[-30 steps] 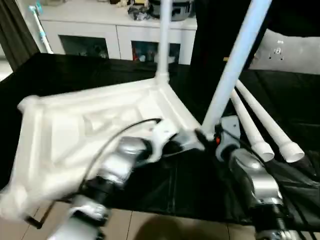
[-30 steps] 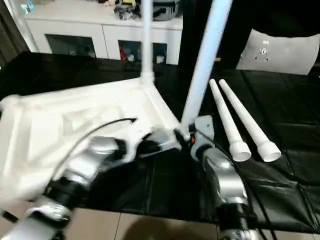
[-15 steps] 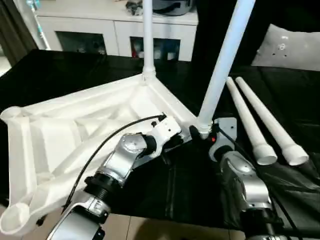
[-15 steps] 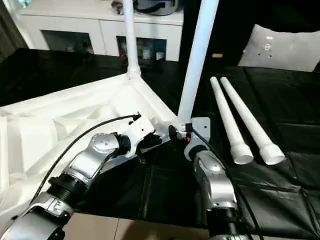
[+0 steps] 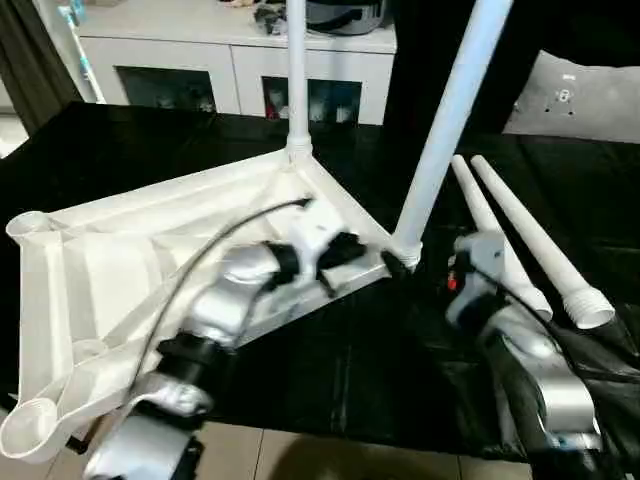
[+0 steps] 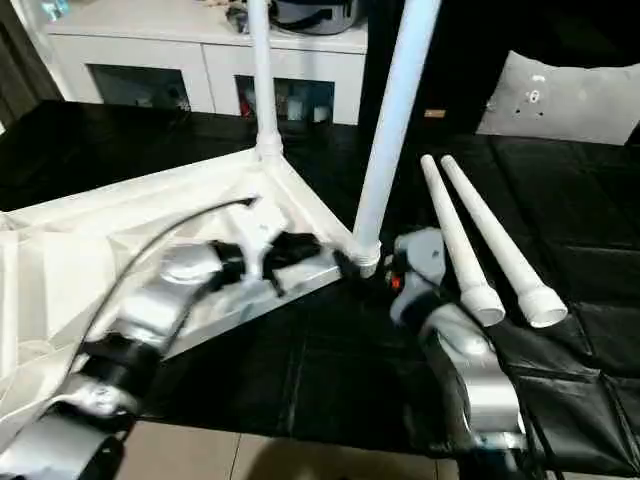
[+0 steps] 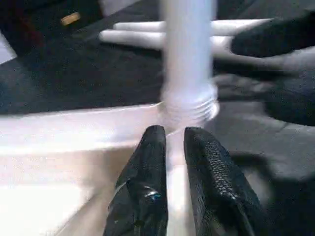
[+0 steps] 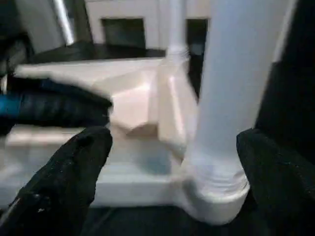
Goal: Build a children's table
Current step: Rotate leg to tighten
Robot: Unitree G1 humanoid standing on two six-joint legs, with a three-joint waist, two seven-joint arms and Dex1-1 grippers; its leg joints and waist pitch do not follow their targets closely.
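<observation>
— On the black mat (image 5: 330, 360), what is laid out, and which step is in hand?

— The table top (image 5: 120, 275) is seen lying upside down, ribs upward, with two legs standing in its corner sockets: the far leg (image 5: 297, 75) upright, the near leg (image 5: 450, 110) leaning a little. Two spare legs (image 6: 480, 240) are laid side by side on the mat, just beyond the right arm. Seating of the near leg is judged to be finished or nearly so.

— How are the pincers set?

— The left gripper (image 7: 170, 147) is nearly closed, its fingers (image 7: 206, 167) held above the rim of the table top just beside the near leg's socket. The right gripper (image 8: 167, 172) is spread wide with nothing held; the near leg's flared end is framed between its fingers without being touched.

— What is called for next?

— A spare leg would probably be fetched by the right gripper and brought flared end down to one of the empty sockets (image 5: 30, 222), while the top is kept from sliding.

— What differs from a moment ago?

— Half a second back the right gripper was pressed close against the foot of the near leg; now it is opened wide and lifted and the leg is left standing unaided. The left gripper is lifted up off the rim.
</observation>
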